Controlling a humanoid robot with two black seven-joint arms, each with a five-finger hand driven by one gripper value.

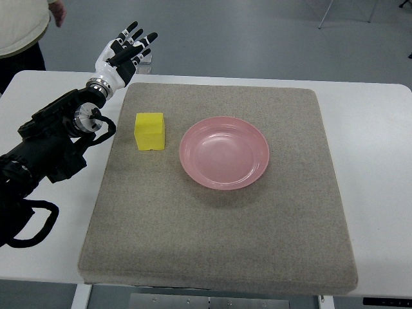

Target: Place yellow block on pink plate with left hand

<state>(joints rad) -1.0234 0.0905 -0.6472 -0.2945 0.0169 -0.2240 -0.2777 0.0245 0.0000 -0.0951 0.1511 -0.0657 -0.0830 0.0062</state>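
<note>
A white tabletop (367,129) carries a grey mat (219,238). The yellow block (150,131) lies at five o'clock from the left hand (122,55), whose fingers (132,29) are spread, empty; the pink plate (224,152) sits just beside it at three o'clock.

We see the left arm (51,145) come in from the left edge, black and bulky, and reach up toward the far left corner of the table. Its wrist is straight, and the left hand (123,53) is raised beyond the far edge, fingers (132,29) spread and holding nothing.
</note>
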